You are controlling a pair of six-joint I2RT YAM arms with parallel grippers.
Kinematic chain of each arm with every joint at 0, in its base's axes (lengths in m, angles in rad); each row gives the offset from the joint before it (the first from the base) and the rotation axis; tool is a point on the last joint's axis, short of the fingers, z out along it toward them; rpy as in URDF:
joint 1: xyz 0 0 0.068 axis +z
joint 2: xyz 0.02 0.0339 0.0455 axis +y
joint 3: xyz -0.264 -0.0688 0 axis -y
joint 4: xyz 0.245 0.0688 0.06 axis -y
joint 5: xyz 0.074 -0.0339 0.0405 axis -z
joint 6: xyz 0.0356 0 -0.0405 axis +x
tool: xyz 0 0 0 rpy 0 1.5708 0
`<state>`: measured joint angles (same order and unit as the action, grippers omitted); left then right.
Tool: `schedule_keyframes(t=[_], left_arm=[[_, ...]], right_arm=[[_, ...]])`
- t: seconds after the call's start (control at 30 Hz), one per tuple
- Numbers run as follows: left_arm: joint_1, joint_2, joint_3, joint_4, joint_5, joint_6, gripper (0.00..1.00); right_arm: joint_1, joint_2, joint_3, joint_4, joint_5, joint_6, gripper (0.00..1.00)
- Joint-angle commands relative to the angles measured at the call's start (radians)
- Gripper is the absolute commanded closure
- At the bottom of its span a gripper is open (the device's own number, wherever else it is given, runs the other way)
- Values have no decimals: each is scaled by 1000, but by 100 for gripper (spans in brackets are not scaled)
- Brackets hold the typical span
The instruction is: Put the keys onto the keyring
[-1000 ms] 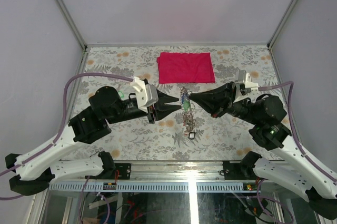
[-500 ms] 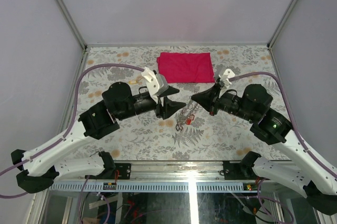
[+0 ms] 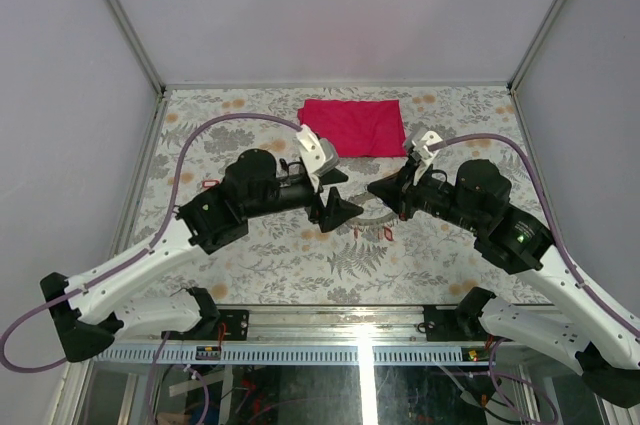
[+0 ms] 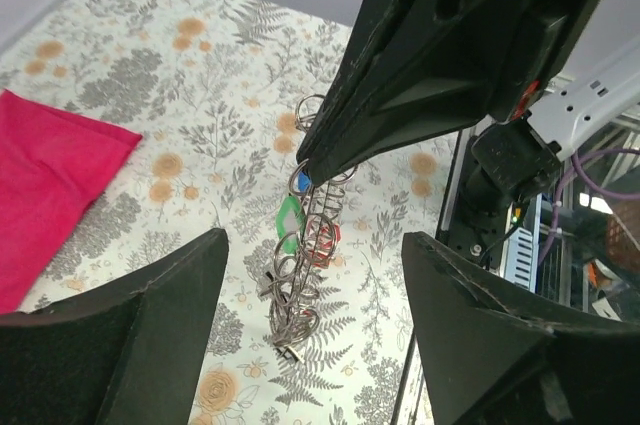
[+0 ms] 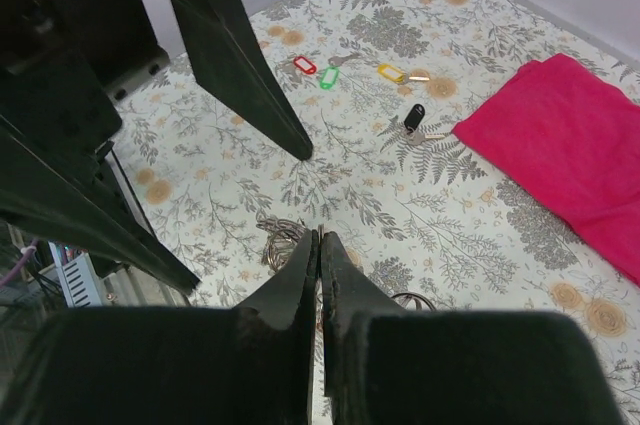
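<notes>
My right gripper (image 3: 372,188) is shut on the keyring (image 4: 300,173), a thin metal ring at the top of a hanging bunch. The bunch (image 4: 290,285) is made of linked rings and keys with green (image 4: 290,217), red (image 4: 322,240) and blue (image 4: 303,182) tags, and its lower end hangs above the table. My left gripper (image 3: 340,195) is open wide and empty, its fingers either side of the bunch without touching it. Loose keys with red (image 5: 303,65), green (image 5: 327,76), yellow (image 5: 392,72) and black (image 5: 413,117) tags lie on the table.
A red folded cloth (image 3: 352,127) lies at the back middle of the floral table (image 3: 250,255). A red tag (image 3: 388,233) lies near the bunch. The two arms meet closely at the table's middle. Side walls stand left and right.
My left gripper has let go of the bunch, opened wide and swung right. My right gripper still holds the bunch, which has dropped lower but its end still hangs clear of the table.
</notes>
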<state>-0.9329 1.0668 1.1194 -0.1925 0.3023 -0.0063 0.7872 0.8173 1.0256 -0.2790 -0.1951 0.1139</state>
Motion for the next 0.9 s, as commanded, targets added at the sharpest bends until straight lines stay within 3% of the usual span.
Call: schedule_keyframes(t=[0.0, 0.2, 0.53, 0.87], left_arm=[[2, 29, -3, 68, 61, 47, 27], [3, 64, 14, 50, 56, 139, 26], [3, 120, 58, -31, 105, 209, 46], [2, 127, 71, -33, 79, 209, 83]], right_arm=[[-3, -2, 66, 109, -13, 42, 100], [-3, -1, 66, 132, -34, 66, 100], [-4, 4, 63, 193, -76, 119, 100], [-3, 13, 62, 211, -109, 140, 100]])
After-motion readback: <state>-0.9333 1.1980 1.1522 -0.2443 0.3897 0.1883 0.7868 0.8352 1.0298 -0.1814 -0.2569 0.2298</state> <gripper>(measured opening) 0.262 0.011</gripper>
